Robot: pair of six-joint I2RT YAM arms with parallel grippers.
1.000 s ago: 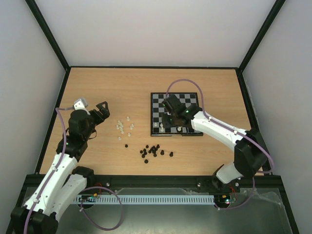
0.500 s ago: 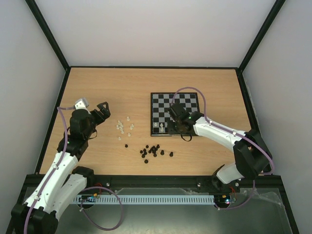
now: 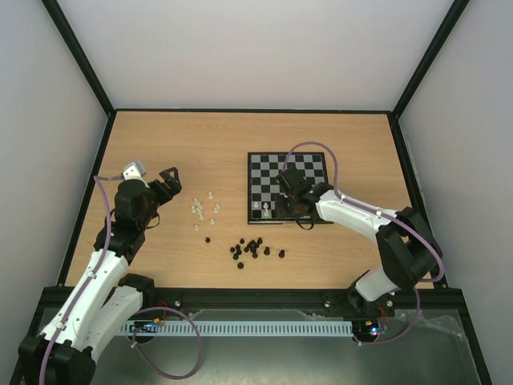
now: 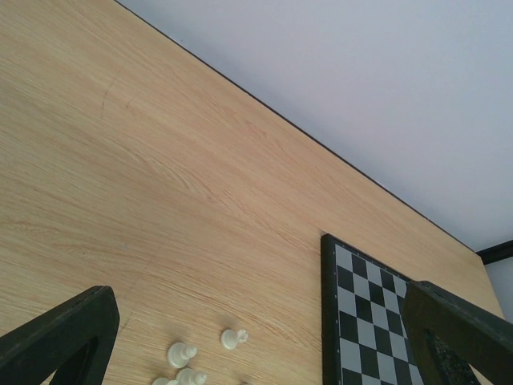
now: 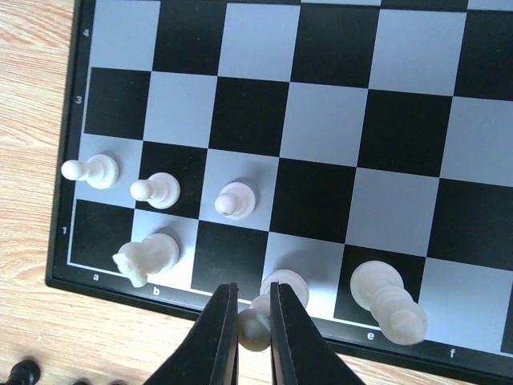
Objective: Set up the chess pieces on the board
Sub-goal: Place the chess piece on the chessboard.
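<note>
Six chess pieces [image 5: 236,200] crowd the board [image 5: 401,128]; my right gripper [image 5: 251,298] pinches one, left gripper [image 4: 256,333] gapes wide.

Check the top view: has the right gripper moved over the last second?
Yes. Against the board, the right gripper has shifted from over its middle toward its near edge, shut on a white piece.

On the chessboard [image 5: 321,120] border I read row numbers 4, 3 and 1 down its left edge, and letters a, b, e, f along its near edge.
</note>
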